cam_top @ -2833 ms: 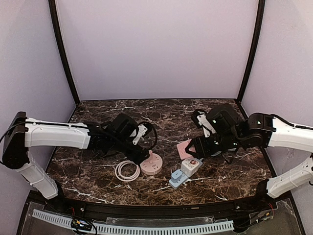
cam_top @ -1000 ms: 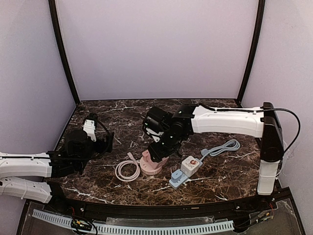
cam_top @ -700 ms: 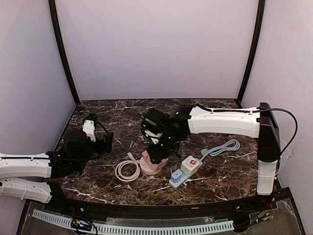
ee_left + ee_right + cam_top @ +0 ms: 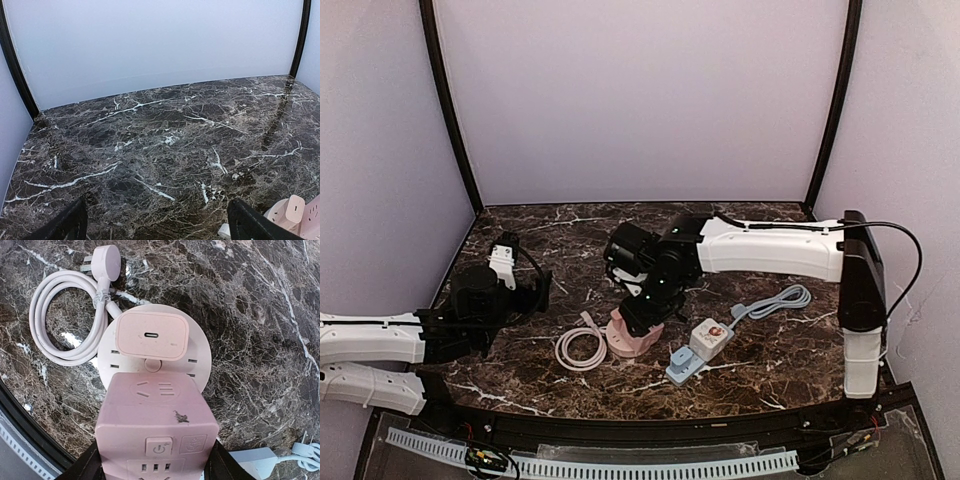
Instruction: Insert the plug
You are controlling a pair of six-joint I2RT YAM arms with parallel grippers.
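Observation:
My right gripper is shut on a pink cube plug adapter, with its black fingers on the cube's two sides. It holds the cube over the near half of a round pink power socket, which lies on the marble table. I cannot tell whether the cube is seated. A flat pink charger sits on the socket's far half. In the top view the socket shows under the gripper. My left gripper is open and empty, well to the left.
The socket's white cable lies coiled to its left, ending in a pink plug. A blue-and-white power strip carrying a white adapter, with a grey cable, lies to the right. The table's front rail is close.
The left arm has pulled back to the left. The right arm brought the pink cube from the right over the round socket, and in the last second edged slightly left.

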